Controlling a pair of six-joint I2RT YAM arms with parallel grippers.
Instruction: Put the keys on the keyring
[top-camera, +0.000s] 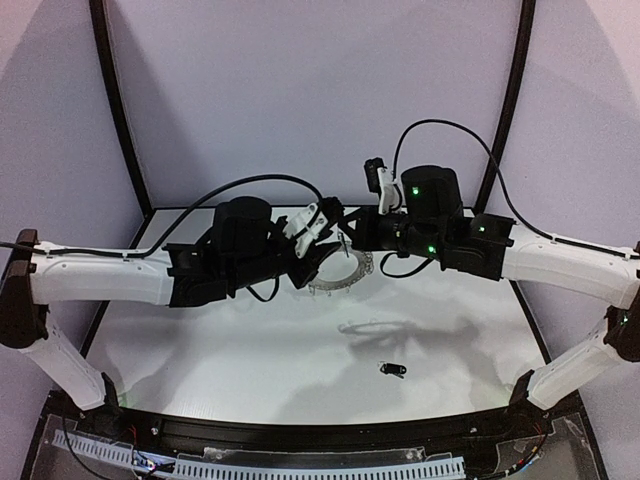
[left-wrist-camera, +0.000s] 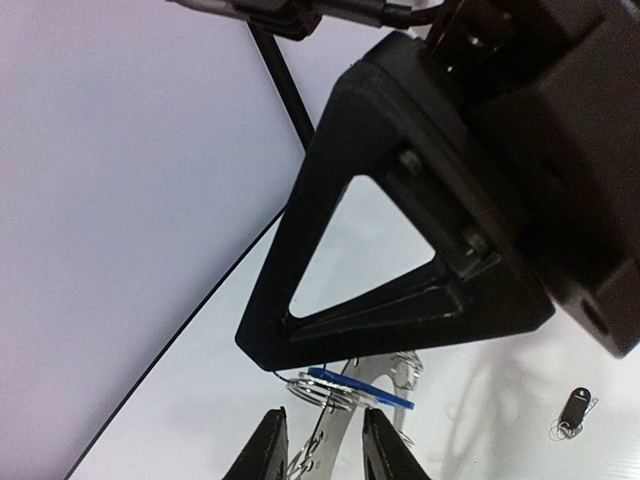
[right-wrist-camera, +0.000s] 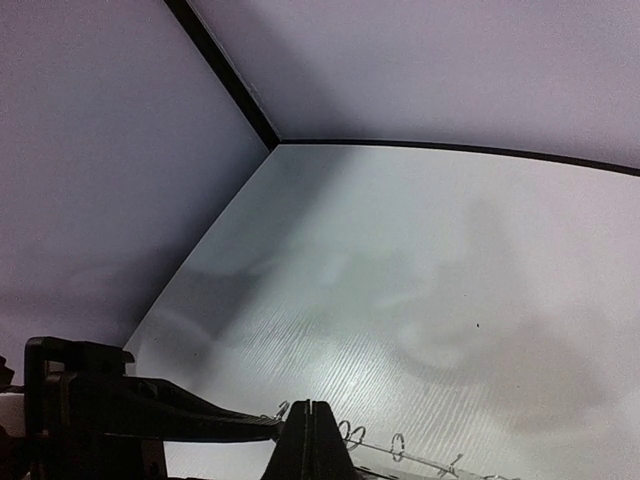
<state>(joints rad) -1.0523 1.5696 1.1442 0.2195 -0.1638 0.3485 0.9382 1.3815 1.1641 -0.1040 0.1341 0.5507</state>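
**A:** Where is the keyring (left-wrist-camera: 322, 450) sitting?

**B:** It is hanging in the air above the bench (top-camera: 250, 350), between the two arms; the left tool is holding its rim, and the right tool's fingers are pressed together.

**A:** And the left tool (left-wrist-camera: 326, 428)?

**B:** It is standing part open; its fingers (left-wrist-camera: 268, 450) are straddling the ring's rim and wire loops.

**A:** Are the keys showing?

**B:** The blue key (left-wrist-camera: 360, 388) is lying against the wire loops just beyond the left fingertips, close under the right tool's black finger; whether it is threaded on, I cannot tell. The black key (top-camera: 391, 370) is lying on the bench, well apart from the ring and nearer the arm bases, with thin wire curling at one end.
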